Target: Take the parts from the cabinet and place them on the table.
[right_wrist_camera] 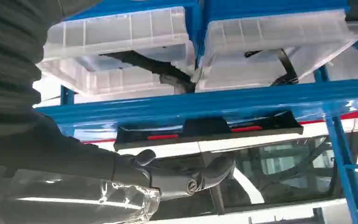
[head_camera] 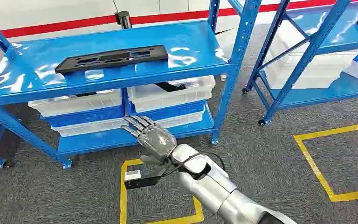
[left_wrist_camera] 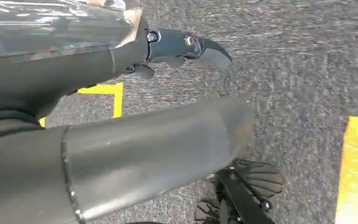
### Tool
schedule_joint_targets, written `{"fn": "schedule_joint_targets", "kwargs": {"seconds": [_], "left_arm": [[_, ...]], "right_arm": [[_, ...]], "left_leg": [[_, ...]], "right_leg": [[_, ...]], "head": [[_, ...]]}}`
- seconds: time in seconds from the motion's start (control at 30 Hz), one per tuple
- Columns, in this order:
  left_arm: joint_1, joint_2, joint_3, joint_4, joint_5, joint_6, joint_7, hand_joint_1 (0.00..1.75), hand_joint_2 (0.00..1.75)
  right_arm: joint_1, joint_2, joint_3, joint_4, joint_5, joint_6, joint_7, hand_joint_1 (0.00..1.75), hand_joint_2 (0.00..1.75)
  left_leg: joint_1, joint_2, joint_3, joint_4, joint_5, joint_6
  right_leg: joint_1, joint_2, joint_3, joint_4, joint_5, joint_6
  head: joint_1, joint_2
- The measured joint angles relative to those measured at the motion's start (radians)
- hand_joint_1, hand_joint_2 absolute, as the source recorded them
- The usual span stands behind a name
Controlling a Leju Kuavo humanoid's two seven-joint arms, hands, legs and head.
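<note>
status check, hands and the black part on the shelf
Right hand open, raised in front of the blue shelf. Left hand holds nothing. Black part lies flat on top shelf, untouched. Nothing between.

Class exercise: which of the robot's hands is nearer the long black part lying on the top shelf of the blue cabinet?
Right. The right hand is raised in front of the cabinet, below the black part, fingers apart and empty. The left hand hangs over the carpet, away from the shelves.
</note>
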Motion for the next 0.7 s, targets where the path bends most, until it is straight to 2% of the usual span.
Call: {"fn": "schedule_joint_targets", "kwargs": {"seconds": [0.03, 0.07, 0.13, 0.17, 0.2, 0.23, 0.3, 0.33, 0.37, 0.4, 0.43, 0.5, 0.53, 0.57, 0.6, 0.63, 0.67, 0.7], "left_arm": [[-0.001, 0.003, 0.0, 0.0, 0.0, 0.0, 0.0, 0.0, 0.0], [-0.002, 0.002, 0.0, 0.0, 0.0, 0.0, -0.001, 0.0, 0.0], [-0.001, 0.003, 0.0, 0.0, -0.003, -0.001, -0.002, 0.0, 0.0], [-0.002, 0.002, 0.0, 0.0, -0.003, -0.003, -0.002, 0.0, 0.0], [-0.001, 0.0, 0.0, 0.0, -0.005, -0.004, -0.002, 0.0, 0.0], [-0.001, -0.001, 0.0, 0.0, -0.006, -0.005, -0.002, 0.0, 0.0], [-0.003, -0.001, 0.0, 0.0, -0.007, -0.006, -0.002, 0.0, 0.0], [-0.003, -0.001, 0.0, 0.0, -0.008, -0.006, -0.002, 0.0, 0.0], [-0.003, -0.001, -0.001, 0.0, -0.01, -0.006, -0.002, 0.0, 0.0], [-0.003, -0.001, 0.0, 0.0, -0.013, -0.006, -0.002, 0.0, 0.0], [-0.002, -0.002, 0.0, 0.0, -0.014, -0.006, -0.001, 0.0, 0.0], [-0.003, -0.003, 0.0, 0.0, -0.015, -0.006, 0.002, 0.0, 0.0], [-0.003, -0.001, 0.0, 0.0, -0.015, -0.006, 0.002, 0.0, 0.0], [-0.004, -0.002, -0.001, 0.0, -0.016, -0.006, 0.003, 0.0, 0.0], [-0.004, -0.001, -0.001, 0.0, -0.016, -0.006, 0.003, 0.0, 0.0], [-0.004, -0.001, -0.001, 0.0, -0.016, -0.006, 0.003, 0.0, 0.0], [-0.004, -0.001, -0.001, 0.0, -0.016, -0.006, 0.003, 0.0, 0.0], [-0.004, -0.001, -0.001, 0.0, -0.016, -0.006, 0.003, 0.0, 0.0]], "right_arm": [[-0.001, 0.0, 0.0, 0.0, 0.0, 0.0, 0.0, 0.0, 1.75], [-0.001, 0.0, 0.0, 0.0, 0.0, -0.001, 0.0, 0.0, 1.75], [0.0, 0.0, 0.0, 0.001, 0.0, -0.002, 0.0, 0.0, 1.75], [-0.002, 0.001, 0.0, 0.0, 0.0, -0.005, 0.0, 0.0, 1.75], [-0.001, 0.0, -0.002, 0.002, 0.001, -0.006, 0.0, 0.0, 1.75], [-0.004, 0.0, -0.002, 0.002, 0.002, -0.011, 0.0, 0.0, 1.75], [-0.002, -0.004, -0.002, 0.004, 0.004, -0.014, 0.001, 0.0, 1.75], [0.002, -0.007, -0.002, 0.006, 0.004, -0.015, 0.002, 0.0, 1.75], [0.006, -0.01, -0.002, 0.009, 0.005, -0.015, 0.002, 0.0, 1.75], [0.008, -0.011, -0.002, 0.011, 0.005, -0.015, 0.002, 0.0, 1.75], [0.008, -0.011, -0.002, 0.012, 0.005, -0.015, 0.002, 0.0, 1.75], [0.007, -0.011, -0.002, 0.012, 0.006, -0.015, 0.002, 0.0, 1.75], [0.007, -0.011, -0.002, 0.013, 0.007, -0.016, 0.002, 0.0, 1.75], [0.007, -0.01, -0.001, 0.013, 0.009, -0.016, 0.002, 0.0, 1.75], [0.008, -0.011, -0.001, 0.015, 0.01, -0.017, 0.002, 0.0, 1.75], [0.008, -0.011, -0.002, 0.014, 0.01, -0.017, 0.002, 0.0, 1.75], [0.008, -0.011, -0.001, 0.014, 0.01, -0.017, 0.002, 0.0, 1.75], [0.007, -0.01, -0.002, 0.014, 0.01, -0.018, 0.002, 0.0, 1.75]], "left_leg": [[-0.004, 0.002, 0.009, -0.015, -0.015, 0.006], [-0.008, 0.005, 0.01, -0.023, -0.018, 0.002], [-0.015, 0.003, 0.011, -0.028, -0.02, 0.007], [-0.012, 0.003, 0.019, -0.042, -0.015, 0.008], [-0.003, 0.007, 0.034, -0.058, -0.008, 0.006], [-0.002, 0.007, 0.041, -0.064, -0.009, 0.01], [-0.002, 0.007, 0.043, -0.064, -0.011, 0.013], [-0.003, 0.007, 0.044, -0.064, -0.014, 0.014], [-0.002, 0.006, 0.045, -0.064, -0.016, 0.013], [-0.002, 0.006, 0.048, -0.063, -0.019, 0.011], [-0.001, 0.005, 0.053, -0.062, -0.024, 0.007], [0.003, 0.004, 0.066, -0.06, -0.037, -0.006], [-0.004, 0.004, 0.066, -0.056, -0.044, -0.015], [-0.003, 0.004, 0.066, -0.053, -0.048, -0.022], [-0.003, 0.004, 0.067, -0.057, -0.049, -0.024], [-0.001, 0.004, 0.068, -0.059, -0.049, -0.026], [0.002, 0.006, 0.071, -0.06, -0.052, -0.031], [0.007, 0.005, 0.064, -0.053, -0.061, -0.038]], "right_leg": [[0.012, 0.0, -0.002, 0.002, -0.003, 0.004], [0.005, 0.002, -0.007, 0.002, -0.004, 0.008], [0.0, 0.0, -0.005, -0.003, -0.004, 0.018], [0.007, 0.0, -0.001, -0.008, -0.006, 0.025], [0.004, -0.006, -0.008, 0.009, -0.012, 0.028], [0.005, -0.009, -0.027, 0.047, -0.031, 0.027], [0.0, -0.009, -0.113, 0.201, -0.084, 0.023], [-0.002, -0.009, -0.155, 0.269, -0.099, 0.027], [-0.005, -0.009, -0.178, 0.295, -0.097, 0.034], [-0.009, -0.009, -0.176, 0.274, -0.078, 0.044], [-0.013, -0.011, -0.15, 0.21, -0.043, 0.057], [-0.023, -0.022, -0.067, 0.024, 0.038, 0.079], [-0.023, -0.028, -0.057, 0.002, 0.038, 0.071], [-0.02, -0.021, -0.05, -0.004, 0.04, 0.057], [-0.018, -0.021, -0.051, -0.002, 0.037, 0.047], [-0.016, -0.019, -0.051, -0.002, 0.036, 0.045], [-0.016, -0.016, -0.049, -0.004, 0.035, 0.037], [-0.025, -0.014, -0.042, -0.006, 0.034, 0.029]], "head": [[0.001, 0.0], [0.0, 0.0], [-0.001, 0.0], [0.0, 0.0], [0.0, 0.0], [0.001, 0.0], [0.003, 0.0], [0.003, 0.0], [0.003, 0.0], [0.003, 0.0], [0.003, 0.0], [0.003, 0.0], [0.005, 0.0], [0.003, 0.0], [0.002, 0.0], [0.001, 0.0], [0.001, 0.0], [0.001, 0.0]]}}
